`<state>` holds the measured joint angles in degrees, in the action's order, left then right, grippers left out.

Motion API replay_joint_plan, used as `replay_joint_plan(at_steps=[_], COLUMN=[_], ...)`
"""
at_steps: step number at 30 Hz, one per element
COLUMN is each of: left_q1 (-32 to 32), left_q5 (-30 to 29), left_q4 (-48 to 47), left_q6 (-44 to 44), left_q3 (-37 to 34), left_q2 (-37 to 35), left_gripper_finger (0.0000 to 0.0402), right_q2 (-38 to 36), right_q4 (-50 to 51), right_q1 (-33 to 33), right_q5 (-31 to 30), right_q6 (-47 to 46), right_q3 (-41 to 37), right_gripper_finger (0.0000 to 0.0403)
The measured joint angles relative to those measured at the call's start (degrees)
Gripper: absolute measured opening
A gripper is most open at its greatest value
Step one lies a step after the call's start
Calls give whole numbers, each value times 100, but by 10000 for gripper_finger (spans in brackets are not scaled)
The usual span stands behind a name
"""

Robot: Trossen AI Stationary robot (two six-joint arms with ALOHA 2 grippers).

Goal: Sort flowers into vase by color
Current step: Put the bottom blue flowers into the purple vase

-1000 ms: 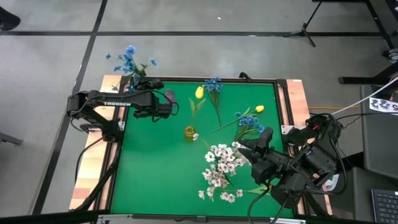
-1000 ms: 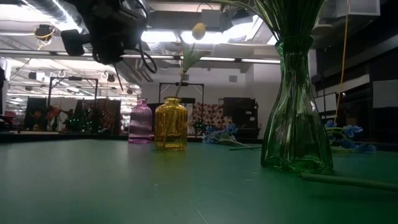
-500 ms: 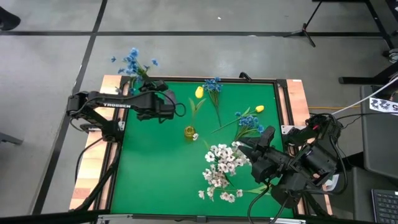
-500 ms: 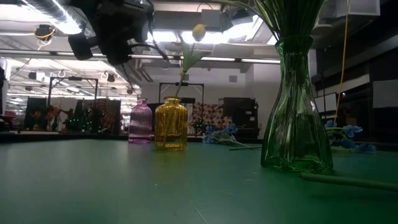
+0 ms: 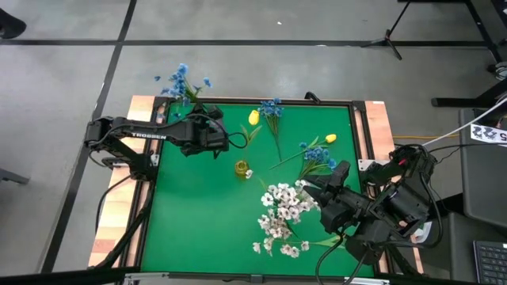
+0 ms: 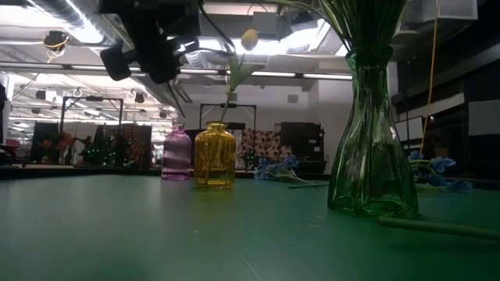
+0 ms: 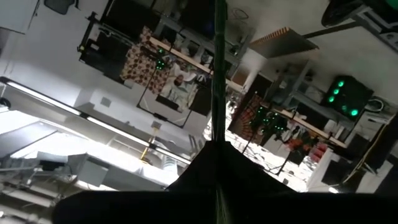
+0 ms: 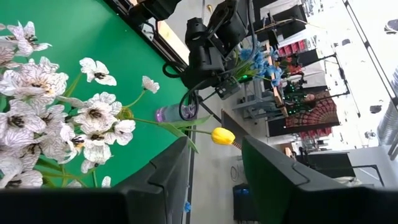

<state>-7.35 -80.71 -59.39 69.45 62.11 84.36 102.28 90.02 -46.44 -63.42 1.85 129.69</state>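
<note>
Green mat (image 5: 198, 222) in a wooden frame, on a grey floor; an open workshop lies beyond in the low view. 3 vases stand on the mat: a purple vase (image 6: 176, 153) at the far left, a yellow vase (image 6: 215, 156) near the centre with 1 yellow bud (image 6: 249, 38) in it, and a green vase (image 6: 373, 133) near the right side holding the white blossoms (image 5: 283, 215).

Step in hand, as judged: the left gripper (image 5: 212, 136) carries a blue sprig (image 5: 184, 81) toward the purple vase, which lies beneath the arm in the high view. To do it well, the stem should be brought upright over the narrow neck, its lower end lowered inside, and only then released; the tall leaf of the yellow bud stands just beside the path and could be brushed.

Fingers: the left gripper is closed on the thin green stem (image 7: 218, 74), blossoms pointing out beyond the mat's far edge. The right gripper (image 5: 321, 188) waits near the white blossoms with fingers (image 8: 160, 174) parted, holding nothing.

Still loose on the mat: 2 more blue sprigs, one (image 5: 272, 108) at the far edge, one (image 5: 317, 153) right of centre, and 1 yellow bud (image 5: 330, 138).
</note>
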Motion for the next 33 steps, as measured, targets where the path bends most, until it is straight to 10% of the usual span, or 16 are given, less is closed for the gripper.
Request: replay_joint_plan(at_steps=[33], left_q1=[-254], left_q5=[27], left_q4=[-136], left_q6=[96], left_q3=[7], left_q2=[0], left_gripper_finger=[0], right_q2=[0], right_q4=[0], right_q1=[0], right_q5=[4], right_q6=[15], right_q3=[0], right_gripper_finger=[152])
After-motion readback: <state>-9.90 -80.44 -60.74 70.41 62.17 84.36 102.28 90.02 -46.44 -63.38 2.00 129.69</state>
